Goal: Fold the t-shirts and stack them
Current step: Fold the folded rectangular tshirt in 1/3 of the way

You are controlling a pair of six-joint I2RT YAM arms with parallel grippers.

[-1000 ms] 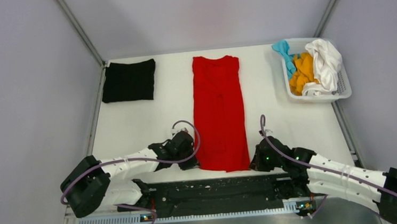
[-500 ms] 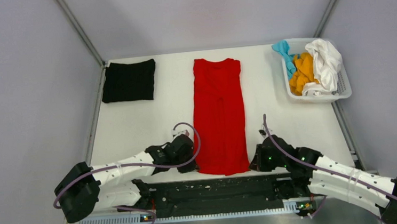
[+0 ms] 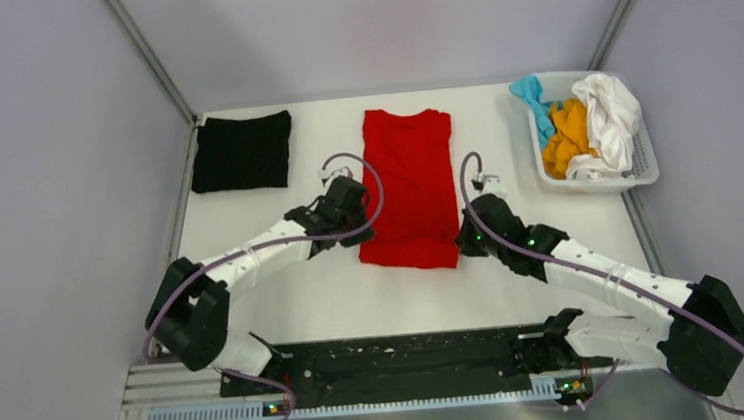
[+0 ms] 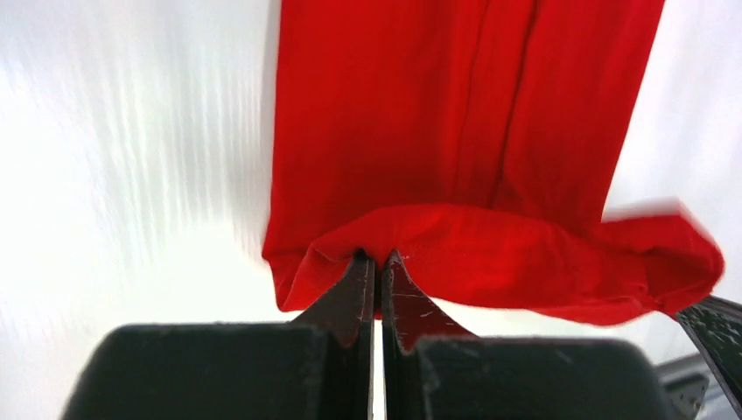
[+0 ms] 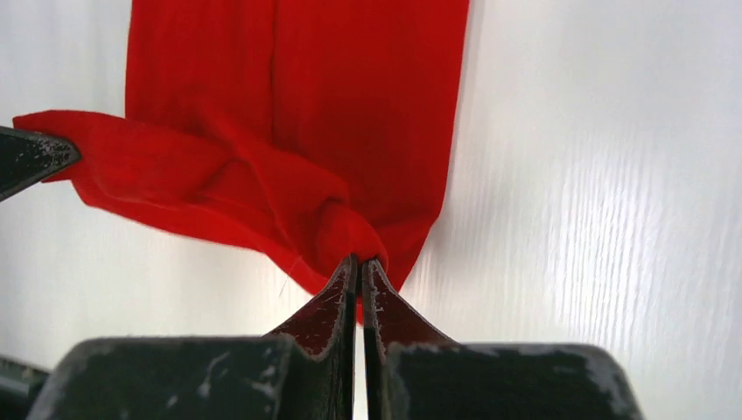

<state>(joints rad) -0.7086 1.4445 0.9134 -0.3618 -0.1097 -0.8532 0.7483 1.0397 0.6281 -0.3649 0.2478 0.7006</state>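
Note:
The red t-shirt [image 3: 409, 182] lies lengthwise in the middle of the table, its near end lifted and doubled over the rest. My left gripper [image 3: 360, 233] is shut on the left corner of that near hem [image 4: 367, 241]. My right gripper [image 3: 463, 238] is shut on the right corner [image 5: 350, 229]. The hem hangs slack between them above the flat part of the shirt [image 4: 455, 96]. A folded black t-shirt [image 3: 242, 151] lies at the far left. White [image 3: 609, 116], orange [image 3: 568, 136] and teal [image 3: 532, 97] t-shirts are heaped in the basket.
The white slotted basket [image 3: 646, 170] stands at the far right corner. Grey walls close in the table on three sides. A black rail [image 3: 410, 359] runs along the near edge between the arm bases.
Both grippers have carried the red shirt's near hem away from the near edge toward the far side, folding it over itself. The shirt looks shorter now.

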